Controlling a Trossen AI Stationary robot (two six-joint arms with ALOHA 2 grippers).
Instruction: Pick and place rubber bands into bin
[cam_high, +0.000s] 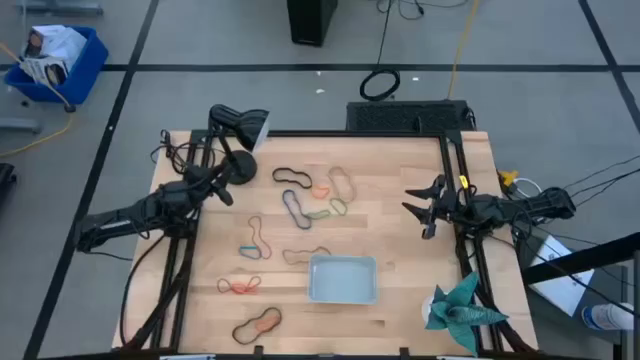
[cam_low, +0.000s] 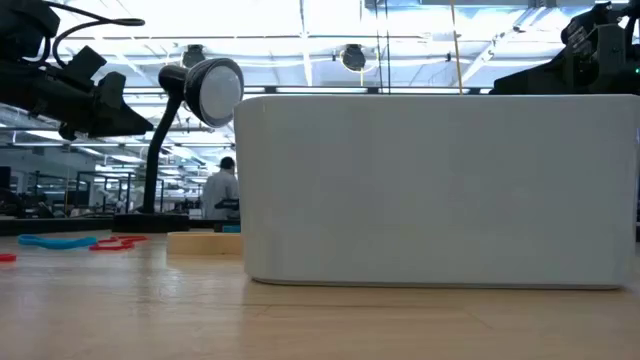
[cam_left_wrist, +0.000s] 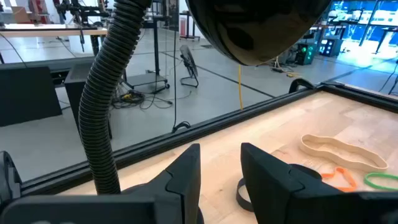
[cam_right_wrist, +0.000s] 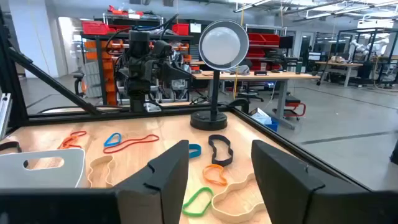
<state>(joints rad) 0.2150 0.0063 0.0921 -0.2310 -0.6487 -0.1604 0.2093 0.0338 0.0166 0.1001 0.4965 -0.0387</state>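
The bin (cam_high: 343, 279) sits at lower centre of the worktop (cam_high: 400, 220). The rubber bands (cam_high: 300, 208) lie scattered left and above it. The left pincer (cam_high: 226, 193), upper left beside the desk lamp (cam_high: 238, 128), and the right pincer (cam_high: 424, 207), at right, both hover with fingers apart, holding nothing.

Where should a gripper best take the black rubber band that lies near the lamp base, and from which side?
The black rubber band lies flat on the table as a long wavy loop. Probably best to come straight down from above and pinch one thin strand at a narrow waist, jaws across the strand. The left gripper hovers nearest, fingers apart.
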